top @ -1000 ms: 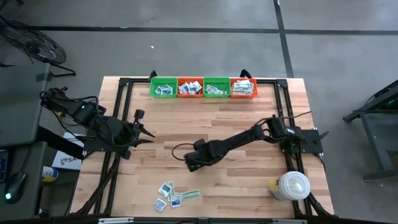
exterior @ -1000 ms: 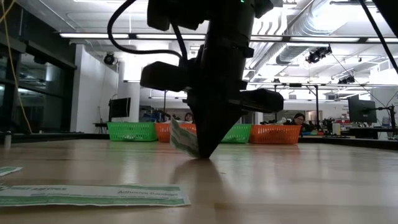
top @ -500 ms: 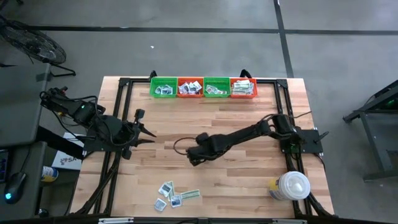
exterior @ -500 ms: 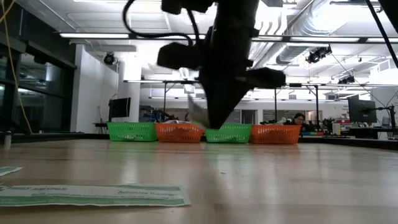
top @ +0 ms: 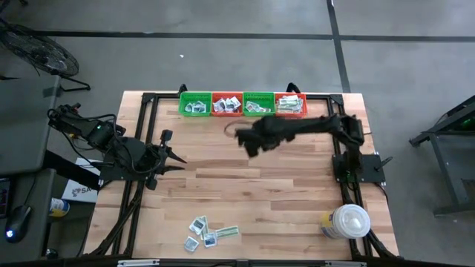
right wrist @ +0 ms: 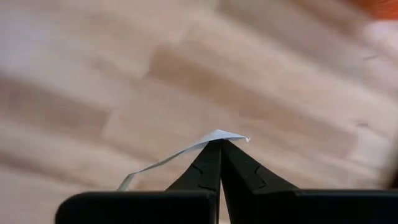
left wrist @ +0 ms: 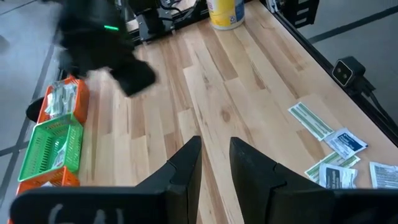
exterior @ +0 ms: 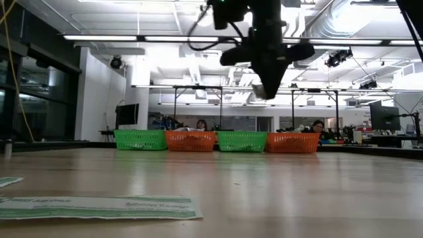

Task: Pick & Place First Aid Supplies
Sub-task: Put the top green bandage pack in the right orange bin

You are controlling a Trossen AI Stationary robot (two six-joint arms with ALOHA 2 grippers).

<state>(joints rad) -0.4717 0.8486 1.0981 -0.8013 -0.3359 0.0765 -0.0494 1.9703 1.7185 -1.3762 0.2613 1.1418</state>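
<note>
Nearest the front edge of the table (top: 297, 200) there's a little pile of first aid packets (top: 208, 232): a few white/grey squares with dark marks, plus narrow pale-green strips (exterior: 99, 207). They lie flat, and the strip on the pile's right runs roughly left-right in the high view, tilted a bit.

The left gripper (left wrist: 214, 163) sits over the left side of the table, well apart from the pile. Its fingers (left wrist: 186, 165) have a narrow gap and nothing in it.

The right gripper (top: 250, 141) is up in the air over the back half of the table, near the baskets. Its fingers (right wrist: 211, 163) are pinched tight together on a thin white packet (right wrist: 186, 152). The packet is gripped by one corner or edge at the very tips; the rest curves away off to one side, seen edge-on, so the print isn't readable.

Along the back edge sits a row of four baskets: green basket (top: 194, 104), orange basket (top: 226, 104), second green basket (top: 258, 104), second orange basket (top: 290, 104), each with packets inside.
</note>
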